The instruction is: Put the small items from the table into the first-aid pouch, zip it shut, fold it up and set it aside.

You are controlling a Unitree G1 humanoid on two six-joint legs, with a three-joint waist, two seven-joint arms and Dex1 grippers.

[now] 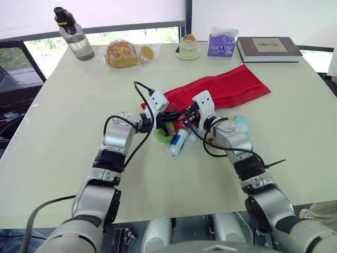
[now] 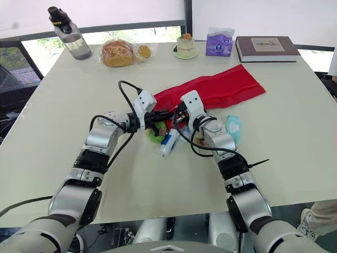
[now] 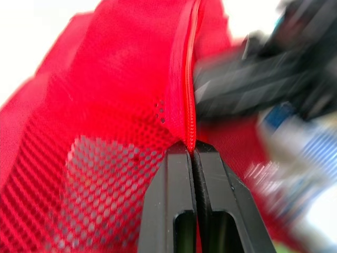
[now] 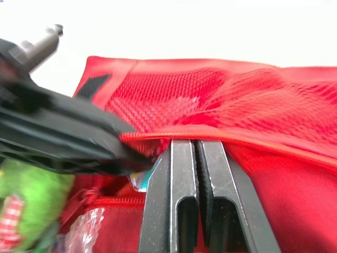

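Near the middle of the counter (image 1: pixel 63 137), the red first-aid pouch (image 1: pixel 226 87) is lying unfolded, its length running away toward the far right while its open near end is sitting between the two arms. At that end the left tool (image 3: pixel 192 150) is pinching the pouch's zipper edge, its two black fingers pressed together on the red teeth beside the mesh lining. Facing it from the other side, the right tool (image 4: pixel 196 142) is clamping the red rim of the same opening, fingers likewise closed on the fabric, with the two tools almost touching. Just in front of the opening, a green item (image 1: pixel 164 136) and a white tube (image 1: pixel 178 143) with a blue end are lying loose on the counter, and a teal packet (image 1: pixel 242 124) is resting beside the right forearm. Along the far edge a water bottle (image 1: pixel 73 34), bagged bread (image 1: pixel 122 54), a small cake (image 1: pixel 188 46) on a saucer, a purple tissue pack (image 1: pixel 221 45) and a book (image 1: pixel 269 49) are standing well apart from the pouch.
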